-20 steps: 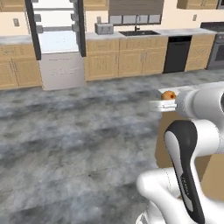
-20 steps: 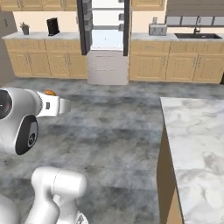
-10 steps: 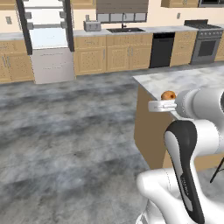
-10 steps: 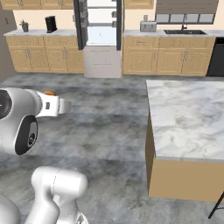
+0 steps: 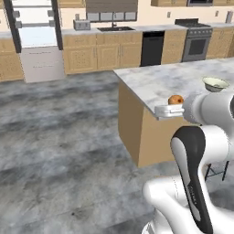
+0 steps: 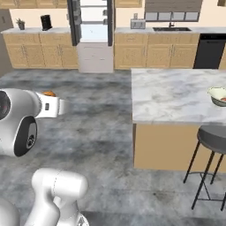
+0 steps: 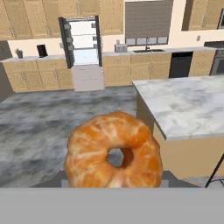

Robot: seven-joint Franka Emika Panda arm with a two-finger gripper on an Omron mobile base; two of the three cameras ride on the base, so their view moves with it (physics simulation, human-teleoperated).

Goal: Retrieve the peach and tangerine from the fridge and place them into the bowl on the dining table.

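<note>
My gripper [image 5: 172, 108] is shut on a doughnut [image 5: 175, 99], a plain orange ring held out in front of the arm over the floor. Close up, the doughnut [image 7: 113, 151] hides the fingertips; from the right it is a small orange cap [image 6: 49, 93] above the hand. The dining table [image 5: 160, 80] stands just beyond the gripper, with the pale bowl [image 5: 215, 83] near its right end. A small reddish patch shows inside the bowl [image 6: 218, 94]; I cannot tell whether it is the peach. The fridge [image 5: 36, 36] stands far back with its doors open.
A dark stool [image 6: 212, 136] stands at the table's near side. Wooden cabinets with marble counters line the back wall, with a black dishwasher [image 5: 152, 48] and a stove [image 5: 196, 43]. Grey floor [image 5: 59, 137] lies between me and the fridge.
The whole picture has shifted as the base turned: the fridge slid left and the bowl came into view. The gripper holds the doughnut as before.
</note>
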